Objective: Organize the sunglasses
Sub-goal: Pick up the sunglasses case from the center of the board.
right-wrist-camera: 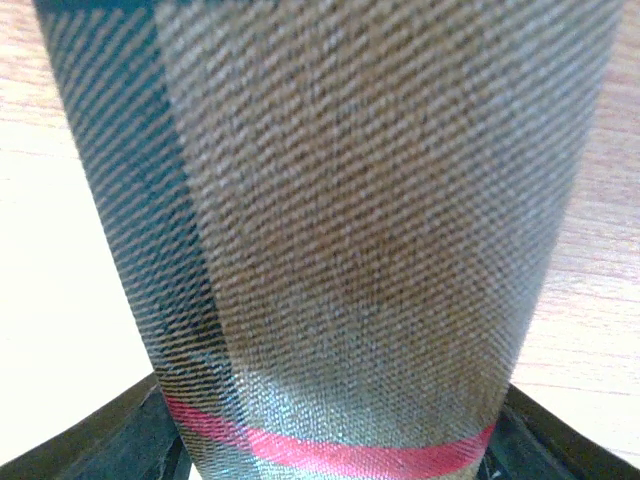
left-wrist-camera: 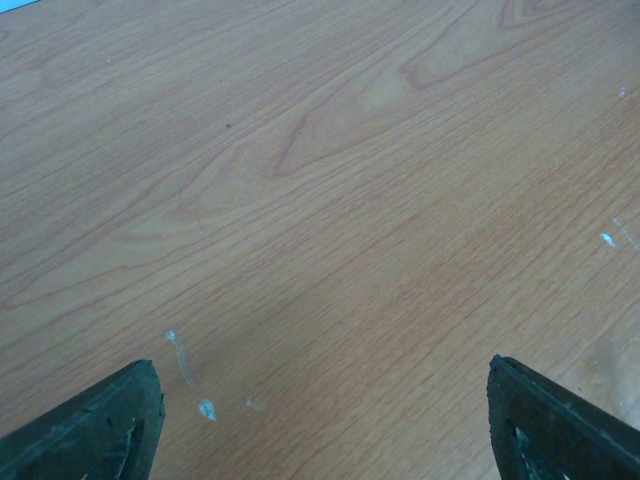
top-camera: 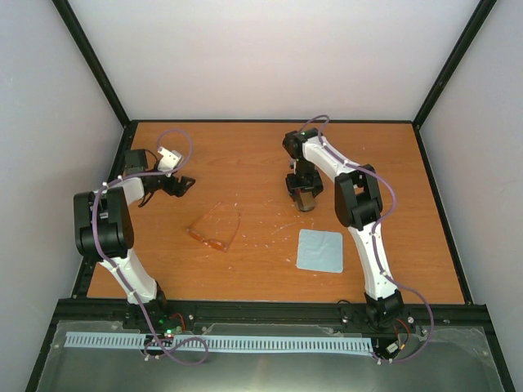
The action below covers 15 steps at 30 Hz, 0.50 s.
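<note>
left claw (top-camera: 181, 184) spread wide over the bare wood-grain counter (top-camera: 261, 155), nothing between its jaws. sunglasses (top-camera: 214, 234) lie flat near it, to its right and closer to the bases: thin orange-brown translucent frame, arms unfolded, lenses hard to make out. right claw (top-camera: 304, 196) is well apart from them and straddles the woven striped case (right-wrist-camera: 380, 250), which has a red line across it. can't tell if it's clamped; case ends cut off. square light-blue cloth (top-camera: 319, 250) lies flat.

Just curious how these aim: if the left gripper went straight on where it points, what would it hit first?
Most likely the wooden table: the left gripper, open, shows only wood ahead in its wrist view. The sunglasses lie off to the side, out of that line.
</note>
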Available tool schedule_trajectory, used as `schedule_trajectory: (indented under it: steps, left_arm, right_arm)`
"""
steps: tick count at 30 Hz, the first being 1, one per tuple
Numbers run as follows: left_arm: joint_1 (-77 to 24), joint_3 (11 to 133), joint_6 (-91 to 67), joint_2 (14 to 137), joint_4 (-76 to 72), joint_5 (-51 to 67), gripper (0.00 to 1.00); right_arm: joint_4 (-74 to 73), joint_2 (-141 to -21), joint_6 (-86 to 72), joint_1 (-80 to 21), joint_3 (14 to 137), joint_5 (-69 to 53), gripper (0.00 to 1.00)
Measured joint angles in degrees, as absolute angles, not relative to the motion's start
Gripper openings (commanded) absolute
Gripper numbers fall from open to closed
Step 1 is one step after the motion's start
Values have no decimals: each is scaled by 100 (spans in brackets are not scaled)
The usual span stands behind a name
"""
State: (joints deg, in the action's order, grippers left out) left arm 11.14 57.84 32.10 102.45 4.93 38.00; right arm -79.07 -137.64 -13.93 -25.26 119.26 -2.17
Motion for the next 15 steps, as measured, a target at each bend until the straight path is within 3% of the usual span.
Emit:
schedule_trajectory:
  steps: [3, 6, 11, 15]
  left_arm:
    - [1114, 5787, 3155, 10243, 504, 3929, 89]
    - [1087, 5841, 3030, 10224, 652, 4206, 99]
    - [823, 6088, 2749, 10103, 980, 4757, 100]
    - [443, 6165, 2480, 9889, 1052, 5194, 100]
  right_arm:
    - [-7964, -13764, -1393, -2526, 12036, -301, 64]
    - [-7861, -13690, -1376, -2515, 12081, -711, 62]
    - [-6943, -13065, -1422, -2504, 11493, -2246, 54]
    - [-6055, -12575, -1612, -2508, 10912, -3524, 57]
